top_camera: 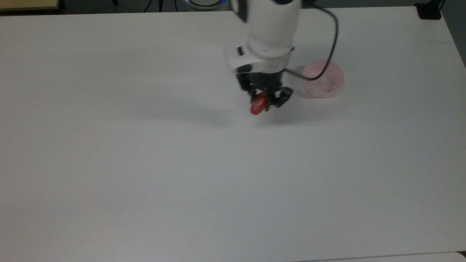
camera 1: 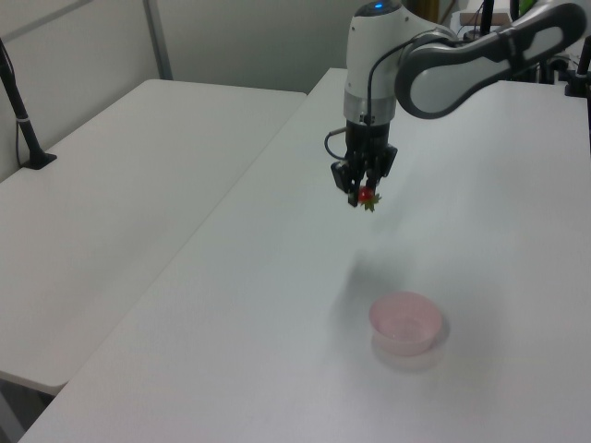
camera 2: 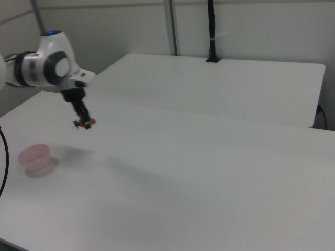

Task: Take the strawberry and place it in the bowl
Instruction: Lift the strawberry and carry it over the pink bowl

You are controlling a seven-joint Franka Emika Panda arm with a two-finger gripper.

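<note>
- Strawberry, small, shiny and red with a green leafy cap (top_camera: pixel 257 107), looks light, smooth and slippery; a hold across its middle seems best.
- Black two-finger tool (top_camera: pixel 267 99) is closed on the strawberry, up in the air above the white desk (top_camera: pixel 145 163).
- It hangs near the small round pale pink plastic bowl (top_camera: pixel 332 87), not over it yet.
- Its red end sticks out away from the bowl in the top view.

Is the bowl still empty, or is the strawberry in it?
Empty. The bowl shows a bare pale bottom; the strawberry hangs above the table in the gripper, short of the rim.
</note>
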